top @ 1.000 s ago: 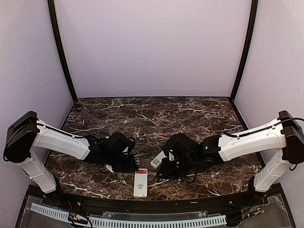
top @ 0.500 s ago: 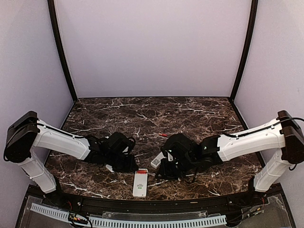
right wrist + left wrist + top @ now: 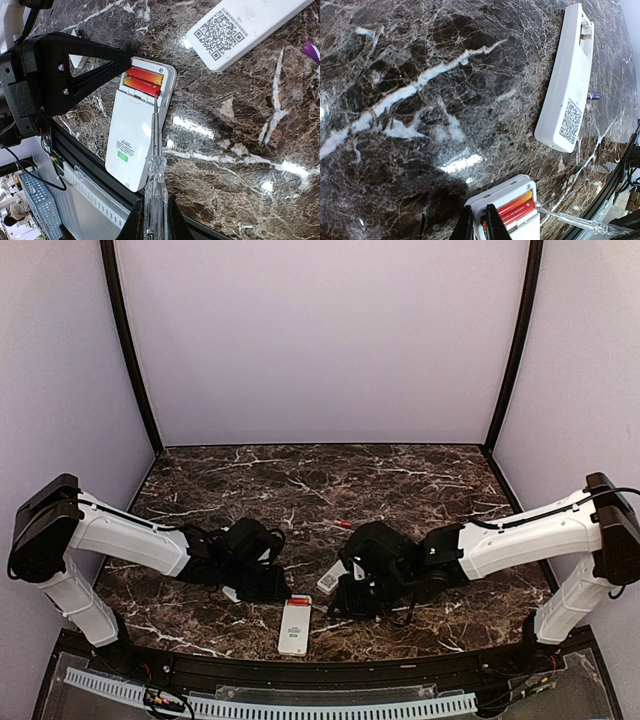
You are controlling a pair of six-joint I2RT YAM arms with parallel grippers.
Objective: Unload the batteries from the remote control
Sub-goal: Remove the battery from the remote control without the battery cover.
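Mostly cropped, right gripper (image 3: pixel 152 217) clamps a screwdriver (image 3: pixel 152 165); left gripper (image 3: pixel 480 212) slightly open beside batteries (image 3: pixel 512 206)

White arm shells (image 3: pixel 120 535), black joints (image 3: pixel 45 525), black triangular-framed fingers (image 3: pixel 95 49).

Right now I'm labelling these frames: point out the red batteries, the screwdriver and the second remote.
red batteries (image 3: pixel 144 85), right wrist view, exposed red cell
screwdriver (image 3: pixel 151 172), right wrist view, clear handle
second remote (image 3: pixel 567 82), left wrist view, white back above QR code
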